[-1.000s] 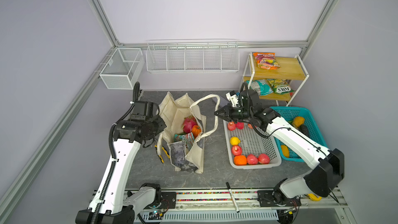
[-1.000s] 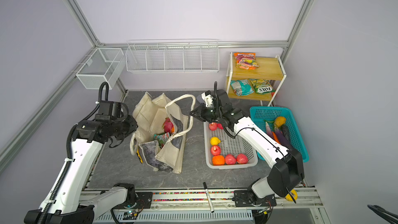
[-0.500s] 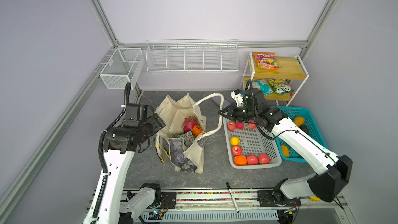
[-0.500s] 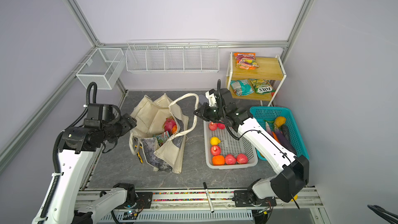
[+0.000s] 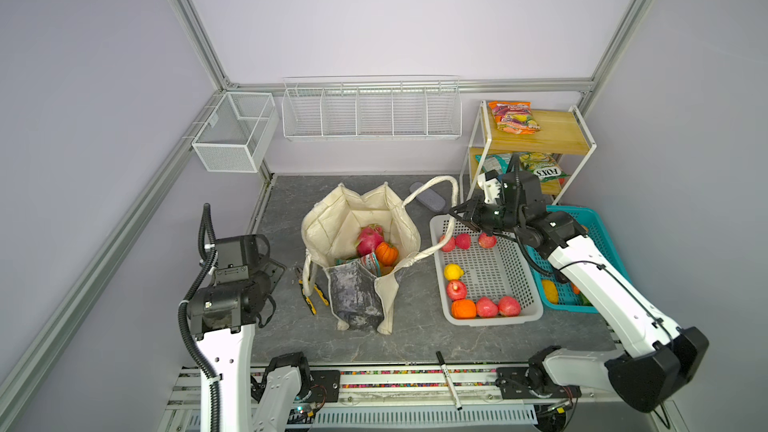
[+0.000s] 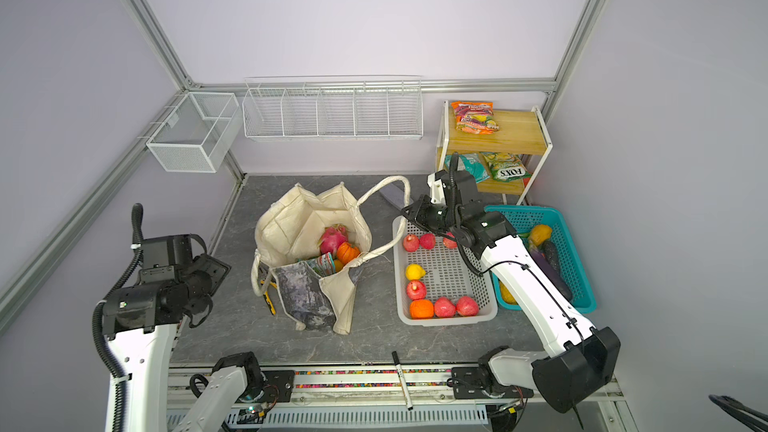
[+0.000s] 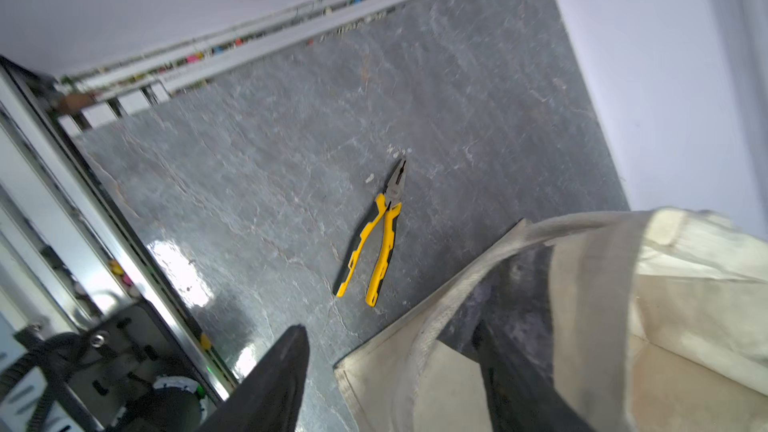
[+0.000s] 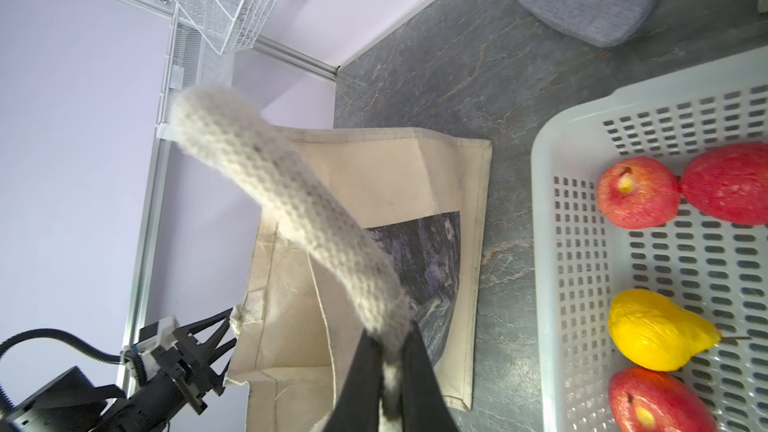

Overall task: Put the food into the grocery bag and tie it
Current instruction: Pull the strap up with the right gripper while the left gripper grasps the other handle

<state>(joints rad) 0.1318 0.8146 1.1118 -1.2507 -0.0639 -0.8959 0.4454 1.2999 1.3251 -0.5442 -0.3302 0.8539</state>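
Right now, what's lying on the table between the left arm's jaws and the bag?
Yellow-handled pliers, flat on the tabletop beside the bag; the left wrist view and both top views show them.

Walls (image 5: 374,14): plain pale lilac, at the back and on both sides.
Frame (image 5: 187,22): silver metal rails along the corners.
Table (image 5: 415,338): dark grey top, stone-veined, slightly glossy.
Wire rack (image 5: 370,114): white, five compartments, on the back wall.
Mesh box (image 5: 232,135): white, hung at the left rail.
Shelf (image 5: 557,139): white metal frame, wooden boards, back right corner.
Light: soft and even.
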